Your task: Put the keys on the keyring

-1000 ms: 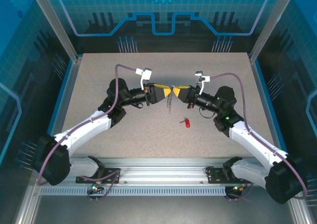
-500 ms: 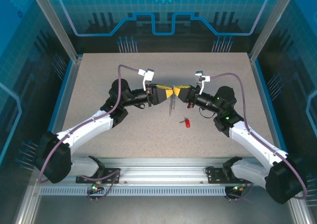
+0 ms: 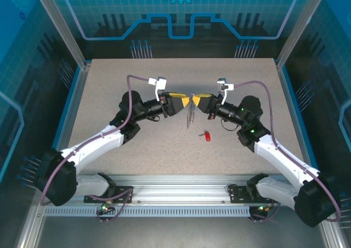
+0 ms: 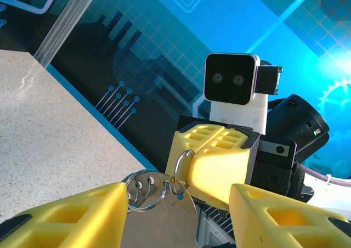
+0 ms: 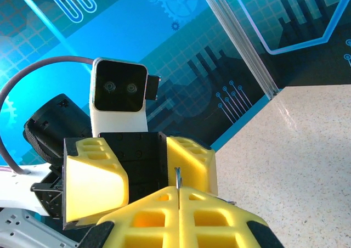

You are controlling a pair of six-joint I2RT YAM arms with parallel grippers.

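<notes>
**Keyring pinched in right gripper; left gripper parted and empty**

The right gripper (image 5: 178, 199) was closed tight on the keyring (image 4: 149, 189). A thin edge of wire stood up out of the seam between its yellow pads. The left gripper (image 3: 184, 101) faced it tip to tip, jaws parted and gripping nothing. In the left wrist view its fingers (image 4: 71, 215) sat on either side of the silvery rings. I could not tell whether the nearer finger touched them.

From above, the keyring hung down from the pinch as a short silvery strand at mid-table, between the two wrists. The red key (image 3: 207, 136) lay flat on the speckled table (image 3: 109, 83). It was near the hanging strand, on the right arm's side and closer to the bases. It was apart from both grippers and not on the ring.
</notes>
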